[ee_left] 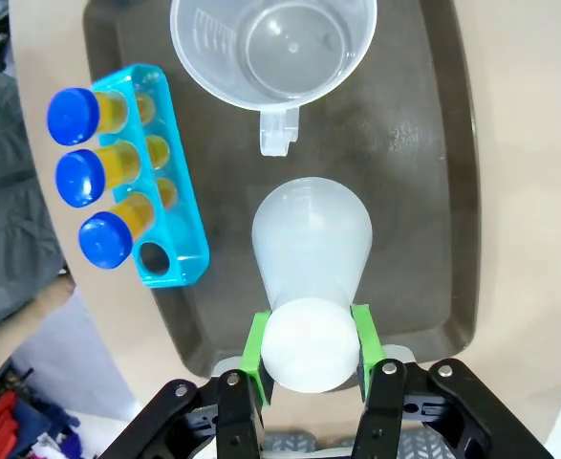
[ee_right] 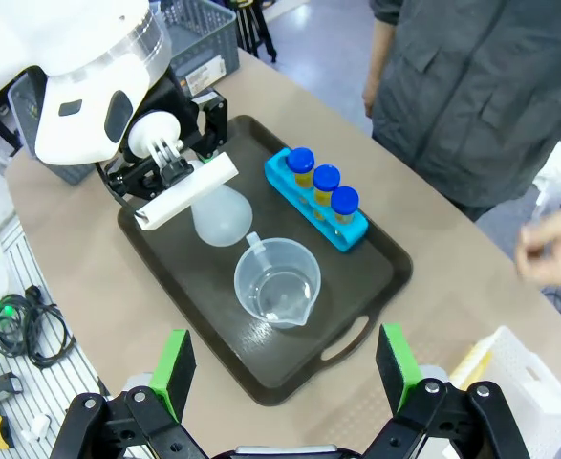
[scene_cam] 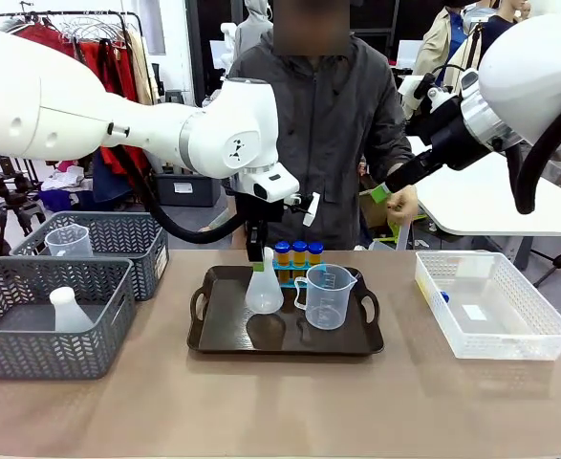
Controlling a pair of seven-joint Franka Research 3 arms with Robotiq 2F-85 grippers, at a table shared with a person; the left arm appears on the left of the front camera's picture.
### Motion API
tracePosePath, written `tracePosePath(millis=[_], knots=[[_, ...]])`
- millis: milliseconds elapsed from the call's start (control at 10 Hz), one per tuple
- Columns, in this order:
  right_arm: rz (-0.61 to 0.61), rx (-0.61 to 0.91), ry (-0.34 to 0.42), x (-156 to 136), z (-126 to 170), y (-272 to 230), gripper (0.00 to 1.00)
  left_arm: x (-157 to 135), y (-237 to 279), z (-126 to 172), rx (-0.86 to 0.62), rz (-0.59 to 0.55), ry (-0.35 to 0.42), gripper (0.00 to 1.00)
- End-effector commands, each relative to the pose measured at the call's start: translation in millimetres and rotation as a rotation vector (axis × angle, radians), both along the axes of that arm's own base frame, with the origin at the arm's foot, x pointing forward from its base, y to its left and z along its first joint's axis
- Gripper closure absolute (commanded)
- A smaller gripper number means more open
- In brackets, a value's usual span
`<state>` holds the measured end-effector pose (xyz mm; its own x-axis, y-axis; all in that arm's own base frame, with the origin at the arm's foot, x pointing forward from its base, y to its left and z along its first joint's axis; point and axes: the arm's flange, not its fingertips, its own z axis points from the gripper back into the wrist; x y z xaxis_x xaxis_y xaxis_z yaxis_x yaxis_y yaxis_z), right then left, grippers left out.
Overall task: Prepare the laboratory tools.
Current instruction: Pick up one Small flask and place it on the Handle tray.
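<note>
Just above the dark brown tray (scene_cam: 225, 337) a translucent white conical flask (scene_cam: 264, 293) hangs upright, and my left gripper (ee_left: 309, 349) is shut on its neck from above, green pads (ee_left: 254, 346) on either side. The clear handled beaker (scene_cam: 328, 297) stands just right of it. Behind them the blue tube rack (ee_left: 170, 191) holds three blue-capped tubes (ee_left: 81, 177) of yellow liquid, with one hole free. My right gripper (ee_right: 285, 368) hovers high above the tray, open and holding nothing; in the front view it (scene_cam: 383, 193) sits up at the right near the person's hand (scene_cam: 405, 204).
Two grey mesh baskets (scene_cam: 32, 349) at the left hold another beaker (scene_cam: 68, 241) and another flask (scene_cam: 69, 312). A white plastic basket (scene_cam: 495, 316) stands at the right with a small blue-capped item (scene_cam: 442, 296) inside. The person stands behind the tray. Bare tabletop lies in front.
</note>
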<state>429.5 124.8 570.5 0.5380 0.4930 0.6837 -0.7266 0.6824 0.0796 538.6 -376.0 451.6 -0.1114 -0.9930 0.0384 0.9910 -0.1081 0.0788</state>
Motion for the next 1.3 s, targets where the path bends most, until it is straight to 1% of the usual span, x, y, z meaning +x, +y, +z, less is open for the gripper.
tracePosePath(millis=[0, 500, 1100, 1200], knots=[[0.01, 0.024, -0.005, 0.9, 0.0, -1.1, 0.0, -4.8, 8.9, -2.7, -0.036, -0.02, 0.011, 1.0], [0.01, 0.024, -0.005, 0.9, 0.0, -1.1, 0.0, -1.7, 12.7, -8.5, -0.042, -0.014, 0.032, 1.0], [0.01, 0.024, -0.005, 0.9, 0.0, -1.1, 0.0, 1.3, 21.8, -25.3, -0.037, 0.005, 0.079, 1.0], [0.01, 0.024, -0.005, 0.9, 0.0, -1.1, 0.0, 1.2, 22.2, -25.8, -0.04, 0.008, 0.084, 0.82]])
